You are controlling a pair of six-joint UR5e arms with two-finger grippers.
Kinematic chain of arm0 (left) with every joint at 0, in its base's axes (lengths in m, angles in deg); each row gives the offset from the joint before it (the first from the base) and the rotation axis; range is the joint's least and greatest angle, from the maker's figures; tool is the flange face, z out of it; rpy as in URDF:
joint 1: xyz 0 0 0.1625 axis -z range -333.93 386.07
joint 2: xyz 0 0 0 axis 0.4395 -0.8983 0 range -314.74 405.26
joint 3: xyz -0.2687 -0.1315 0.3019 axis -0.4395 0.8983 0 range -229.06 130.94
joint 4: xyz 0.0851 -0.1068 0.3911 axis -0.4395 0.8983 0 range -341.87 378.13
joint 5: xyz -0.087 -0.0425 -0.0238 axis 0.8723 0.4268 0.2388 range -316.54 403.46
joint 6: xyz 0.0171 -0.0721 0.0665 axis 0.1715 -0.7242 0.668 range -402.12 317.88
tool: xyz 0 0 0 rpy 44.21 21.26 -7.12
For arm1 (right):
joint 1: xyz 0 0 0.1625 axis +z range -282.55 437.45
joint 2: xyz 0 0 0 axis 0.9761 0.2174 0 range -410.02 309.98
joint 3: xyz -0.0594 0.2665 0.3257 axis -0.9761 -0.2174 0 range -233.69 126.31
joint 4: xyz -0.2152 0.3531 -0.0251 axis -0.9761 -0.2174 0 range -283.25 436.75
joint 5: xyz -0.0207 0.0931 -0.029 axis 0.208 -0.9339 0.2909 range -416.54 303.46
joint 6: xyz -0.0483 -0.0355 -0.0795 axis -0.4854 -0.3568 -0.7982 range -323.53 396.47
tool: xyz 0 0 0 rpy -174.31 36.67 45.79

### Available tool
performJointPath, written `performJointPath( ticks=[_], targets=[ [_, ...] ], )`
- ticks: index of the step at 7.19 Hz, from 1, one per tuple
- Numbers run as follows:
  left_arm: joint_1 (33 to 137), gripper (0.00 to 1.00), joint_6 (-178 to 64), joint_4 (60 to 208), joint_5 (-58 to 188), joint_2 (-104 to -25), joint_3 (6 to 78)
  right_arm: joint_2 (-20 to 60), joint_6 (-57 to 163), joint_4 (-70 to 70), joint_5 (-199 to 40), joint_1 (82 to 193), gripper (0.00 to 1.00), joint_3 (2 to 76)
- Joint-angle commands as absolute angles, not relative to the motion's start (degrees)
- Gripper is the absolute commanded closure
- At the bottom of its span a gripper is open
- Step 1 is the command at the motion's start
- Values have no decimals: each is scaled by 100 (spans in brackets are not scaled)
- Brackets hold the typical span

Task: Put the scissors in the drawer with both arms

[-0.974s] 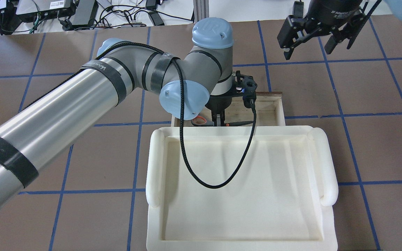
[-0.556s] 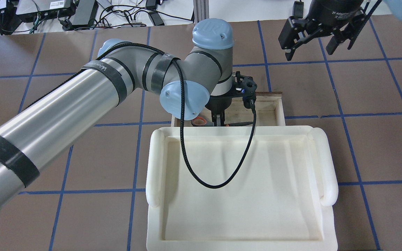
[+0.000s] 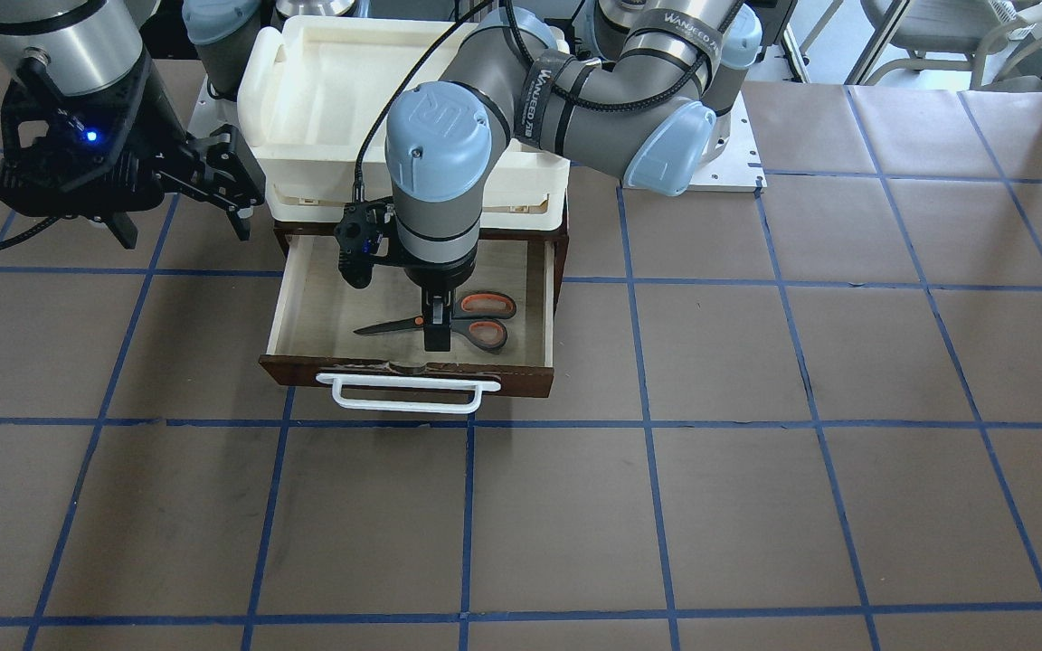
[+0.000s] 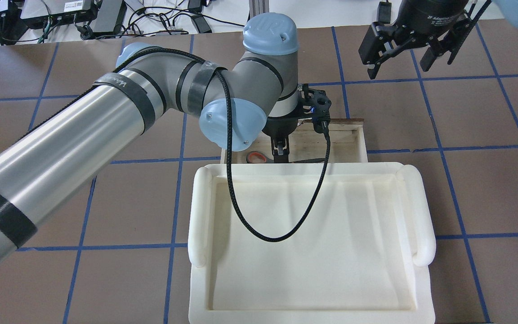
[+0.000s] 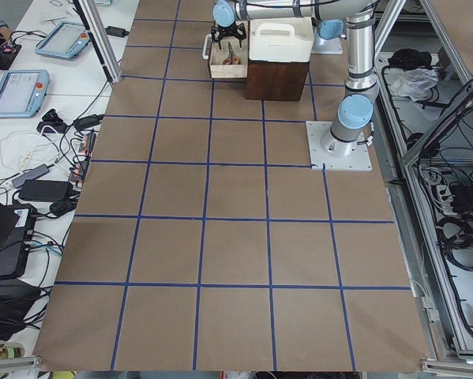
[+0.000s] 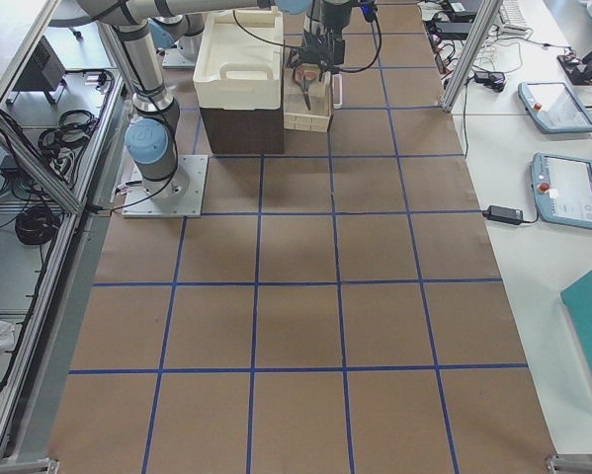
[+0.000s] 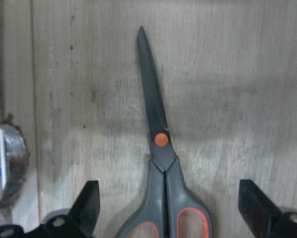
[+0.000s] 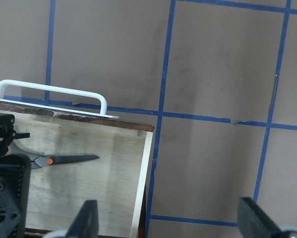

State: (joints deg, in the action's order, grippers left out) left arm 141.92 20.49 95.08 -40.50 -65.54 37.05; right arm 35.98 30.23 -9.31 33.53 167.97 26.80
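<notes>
The scissors [image 3: 390,326], grey handles lined in orange, lie flat on the pale floor of the open drawer [image 3: 308,312]. They also show in the left wrist view [image 7: 158,144] and the right wrist view [image 8: 64,159]. My left gripper [image 3: 437,322] hangs just above them, near the pivot. It is open, with one finger on each side and neither touching. In the overhead view [image 4: 280,153] the left arm hides most of the scissors [image 4: 255,157]. My right gripper [image 4: 398,56] is open and empty, raised above the table beside the drawer [image 4: 355,139].
A cream-white tray [image 4: 421,216] sits on the dark cabinet above the drawer and covers its back part. The drawer's white bar handle [image 3: 408,395] points away from the robot. Brown table with blue tape lines lies all around.
My left arm has shifted slightly left and up over the drawer. The scissors stay where they lay on the drawer floor. The right gripper has barely moved.
</notes>
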Motion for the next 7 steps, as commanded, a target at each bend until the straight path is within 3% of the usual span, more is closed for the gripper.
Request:
performJointPath(
  ticks=[1, 7],
  targets=[
    [13755, 0, 1932, 9626, -4021, -6093, 3506, 3594, 3031, -929, 3346, 16797, 0, 2682],
    [11489, 0, 291, 10374, -4065, -4835, 3584, 3603, 3023, -859, 3346, 16806, 0, 2682]
  ],
)
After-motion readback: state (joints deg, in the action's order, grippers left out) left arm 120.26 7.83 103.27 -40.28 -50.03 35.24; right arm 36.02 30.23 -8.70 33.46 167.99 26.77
